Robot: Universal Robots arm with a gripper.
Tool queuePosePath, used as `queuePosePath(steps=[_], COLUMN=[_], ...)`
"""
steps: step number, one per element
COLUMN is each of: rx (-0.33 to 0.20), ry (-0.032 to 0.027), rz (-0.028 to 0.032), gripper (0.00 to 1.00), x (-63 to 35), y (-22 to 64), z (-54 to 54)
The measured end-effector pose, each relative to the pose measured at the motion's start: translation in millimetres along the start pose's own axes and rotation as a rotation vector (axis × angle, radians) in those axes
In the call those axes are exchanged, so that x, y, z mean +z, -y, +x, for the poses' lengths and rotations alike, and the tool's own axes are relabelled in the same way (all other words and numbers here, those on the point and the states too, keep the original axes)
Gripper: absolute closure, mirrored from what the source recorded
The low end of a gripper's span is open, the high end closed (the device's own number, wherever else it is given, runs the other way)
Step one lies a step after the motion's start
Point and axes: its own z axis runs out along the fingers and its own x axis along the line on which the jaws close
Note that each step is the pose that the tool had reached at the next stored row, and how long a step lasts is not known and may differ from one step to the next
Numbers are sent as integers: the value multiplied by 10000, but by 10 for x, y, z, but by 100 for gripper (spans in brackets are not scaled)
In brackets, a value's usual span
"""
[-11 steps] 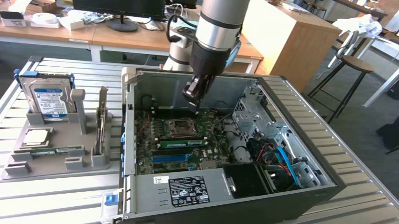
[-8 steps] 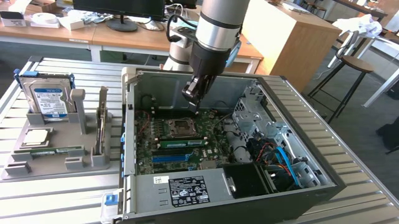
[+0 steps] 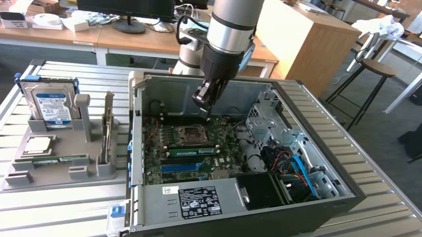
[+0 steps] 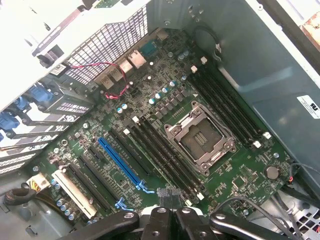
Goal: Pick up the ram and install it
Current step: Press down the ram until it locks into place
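1. The open computer case (image 3: 316,163) on the worktop (image 3: 389,207) holds a motherboard (image 4: 165,145).
2. The ram (image 3: 193,150) sits in a motherboard slot.
3. The fingers (image 3: 205,109) are closed, empty, above it.

**Ram stick, lying in the grey holder**
You see the ram, a thin narrow green circuit-board stick (image 3: 59,159) with a pale label, lying flat and lengthwise in a groove of the grey holder (image 3: 20,180), at the exterior view's left, well apart from the open computer case (image 3: 316,210).
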Motion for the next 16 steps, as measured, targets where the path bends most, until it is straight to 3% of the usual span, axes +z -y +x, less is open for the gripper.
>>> queuePosePath(steps=[8, 15, 16], rx=[287, 1258, 1636], ry=[8, 41, 53], rz=[7, 30, 40], gripper=[90, 90, 90], x=[1, 8, 9], y=[0, 0, 0], z=[0, 0, 0])
